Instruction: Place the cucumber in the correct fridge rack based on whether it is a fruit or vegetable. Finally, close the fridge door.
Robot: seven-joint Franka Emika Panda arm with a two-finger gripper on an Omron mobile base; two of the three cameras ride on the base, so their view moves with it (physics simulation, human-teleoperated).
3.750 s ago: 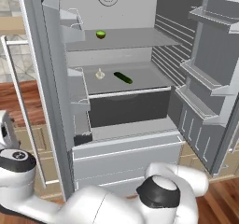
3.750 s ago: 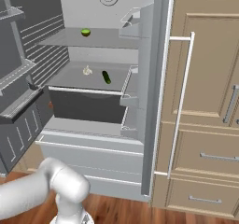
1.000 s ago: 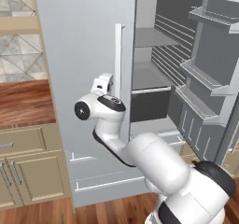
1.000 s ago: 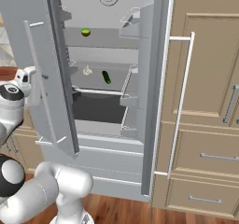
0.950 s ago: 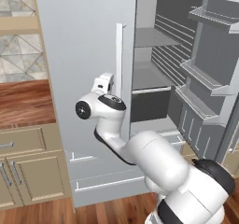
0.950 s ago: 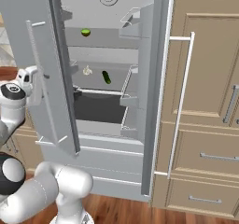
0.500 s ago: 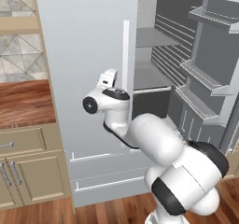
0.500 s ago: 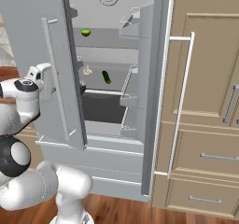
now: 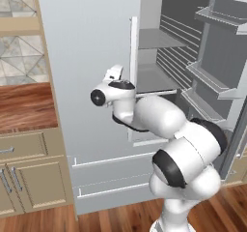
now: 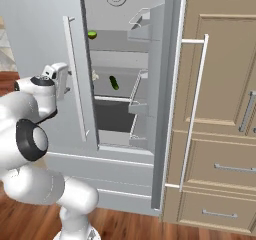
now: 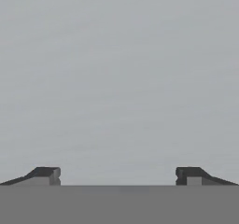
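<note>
Meanwhile, spread wide and held nothing: pincer (image 11: 116,175) up against fridge door (image 10: 37,44), cucumber (image 10: 114,82) well beyond, lying on fridge rack (image 10: 117,93).

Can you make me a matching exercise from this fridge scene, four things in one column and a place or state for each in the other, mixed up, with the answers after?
Things:
1. cucumber
2. lime
3. gripper
4. left fridge door

Places or states:
A. on the upper shelf
B. partly swung toward closed
C. on the lower fridge rack, beside the garlic
D. open, facing a plain grey surface

Pairs: 1-C, 2-A, 3-D, 4-B
</note>
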